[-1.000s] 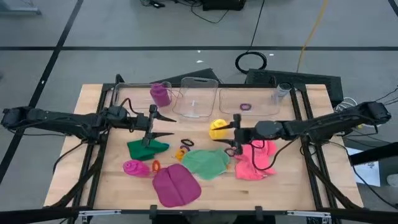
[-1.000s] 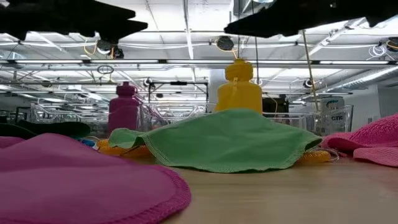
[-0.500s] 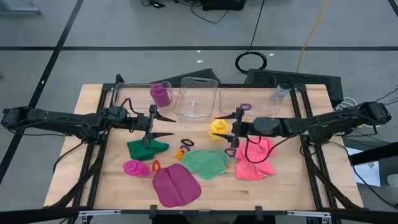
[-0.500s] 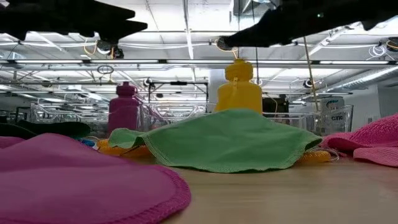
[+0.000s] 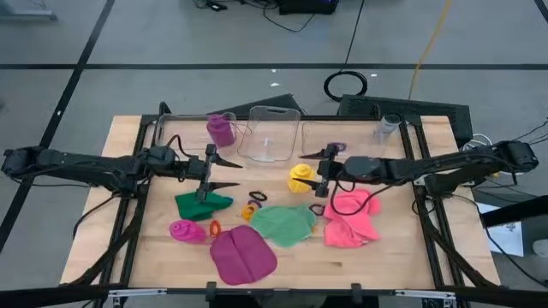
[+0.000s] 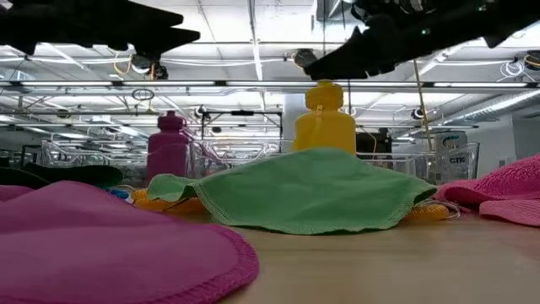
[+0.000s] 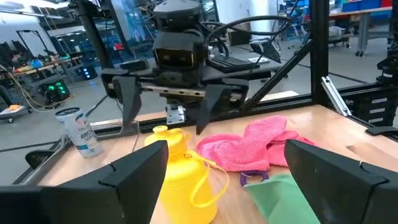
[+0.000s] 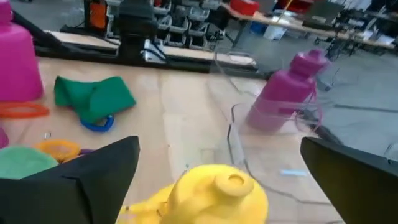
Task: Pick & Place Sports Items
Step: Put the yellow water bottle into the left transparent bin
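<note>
Yellow bottle [image 5: 300, 177] upright beside pink cloth [image 5: 351, 218]; right gripper [image 5: 323, 174] has come lower over it, jaws spread wider, nothing held. Grasp likely next. Left gripper [image 5: 211, 172], jaws spread, waits well apart.

Hardly any writing is showing anywhere. In the low view, a can at the back of the counter is carrying a few dark letters that seem to be reading "cnc", though they are too small to be sure of. In the left wrist view, the same can [image 7: 81, 132] is standing at the counter's edge with printing on it that is too blurred to read. Nothing else is bearing a legible label, brand or number.
</note>
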Controlling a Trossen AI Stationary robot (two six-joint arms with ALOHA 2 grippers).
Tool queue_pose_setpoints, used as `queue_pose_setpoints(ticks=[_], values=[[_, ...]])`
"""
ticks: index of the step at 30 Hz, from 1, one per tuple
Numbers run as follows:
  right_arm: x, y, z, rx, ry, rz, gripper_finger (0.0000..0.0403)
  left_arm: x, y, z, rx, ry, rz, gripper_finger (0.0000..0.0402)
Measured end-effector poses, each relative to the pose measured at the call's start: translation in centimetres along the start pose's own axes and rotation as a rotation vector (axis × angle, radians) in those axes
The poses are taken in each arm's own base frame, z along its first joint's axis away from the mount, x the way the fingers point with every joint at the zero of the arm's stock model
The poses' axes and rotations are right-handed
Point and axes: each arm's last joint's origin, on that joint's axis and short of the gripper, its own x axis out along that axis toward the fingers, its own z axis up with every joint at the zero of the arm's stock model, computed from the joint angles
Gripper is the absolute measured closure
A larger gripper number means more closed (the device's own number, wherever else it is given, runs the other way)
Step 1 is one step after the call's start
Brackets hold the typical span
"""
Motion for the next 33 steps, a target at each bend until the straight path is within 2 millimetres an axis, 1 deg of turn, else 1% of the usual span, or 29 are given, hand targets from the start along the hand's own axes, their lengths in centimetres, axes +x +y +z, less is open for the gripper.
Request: queue_pose_setpoints(ticks=[3, 6, 11, 15, 18, 22, 27, 30, 33], values=[[-0.1, 0.3, -0.7, 0.02, -0.023, 0.004, 0.0057, 0.0, 0.0, 0.0, 0.0, 0.0, 0.0, 0.0133], [-0.4, 0.5, -2.1, 0.035, -0.072, 0.004, 0.0057, 0.0, 0.0, 0.0, -0.001, 0.0, 0.0, 0.0133], [-1.3, 0.5, -4.2, 0.082, -0.189, -0.014, 0.0057, 0.0, 0.0, 0.0, -0.002, 0.0, 0.0, 0.0133], [-1.9, 0.3, -5.3, 0.134, -0.24, -0.02, 0.0057, 0.0, 0.0, 0.0, -0.001, 0.0, 0.0, 0.0133], [-1.9, 0.0, -5.9, 0.175, -0.226, -0.021, 0.0057, 0.0, 0.0, 0.0, 0.0, -0.001, 0.0, 0.0133], [-1.6, -0.3, -6.4, 0.212, -0.212, 0.03, 0.0057, 0.0, 0.0, 0.0, 0.0, -0.001, 0.0, 0.0133], [-1.0, -0.8, -7.0, 0.225, -0.194, 0.02, 0.0057, 0.0, 0.0, 0.0, 0.0, -0.001, 0.0, 0.0133], [-0.6, -0.7, -7.3, 0.243, -0.211, 0.074, 0.0057, 0.0, 0.0, 0.0, 0.001, -0.001, 0.0, 0.0133], [-0.1, -0.9, -7.6, 0.254, -0.226, 0.073, 0.0057, 0.0, 0.0, 0.0, 0.004, -0.002, 0.0, 0.0133]])
